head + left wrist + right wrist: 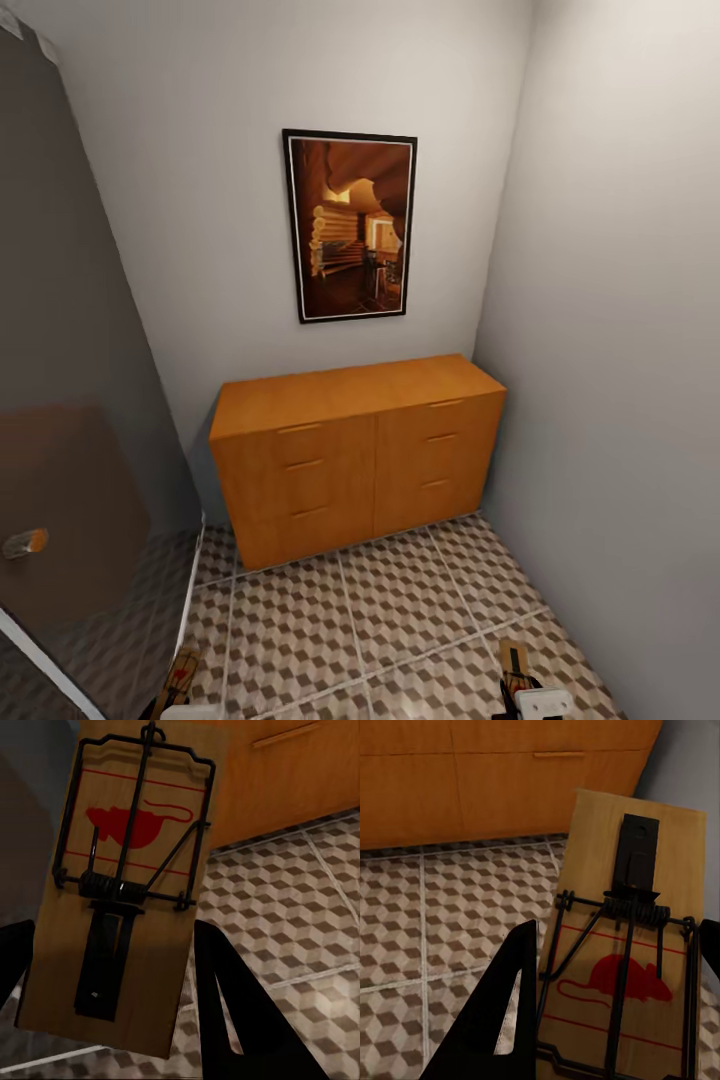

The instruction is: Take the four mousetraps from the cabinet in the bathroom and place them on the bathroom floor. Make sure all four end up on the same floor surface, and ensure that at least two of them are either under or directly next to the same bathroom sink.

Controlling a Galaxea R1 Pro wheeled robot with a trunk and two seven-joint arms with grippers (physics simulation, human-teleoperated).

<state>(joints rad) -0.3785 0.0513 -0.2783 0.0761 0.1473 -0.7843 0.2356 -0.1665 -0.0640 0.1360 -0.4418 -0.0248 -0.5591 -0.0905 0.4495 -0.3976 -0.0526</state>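
Observation:
The orange-brown cabinet [360, 450] stands against the far wall with all its drawers closed. My left gripper [112, 934] is shut on a wooden mousetrap [127, 885] with a red mouse mark, held above the cube-patterned bathroom floor [300, 892]. A second mousetrap [630, 945] sits between the fingers of my right gripper [619, 934], which is shut on it. In the head view both traps [180, 680] [515, 668] show at the bottom edge, left and right, short of the cabinet. The sink is out of view.
A dark framed picture [350, 225] hangs above the cabinet. A grey wall [620, 400] closes the right side. At the left stands a glassy panel with a round knob [25, 543]. Tiled floor [380, 610] lies between me and the cabinet.

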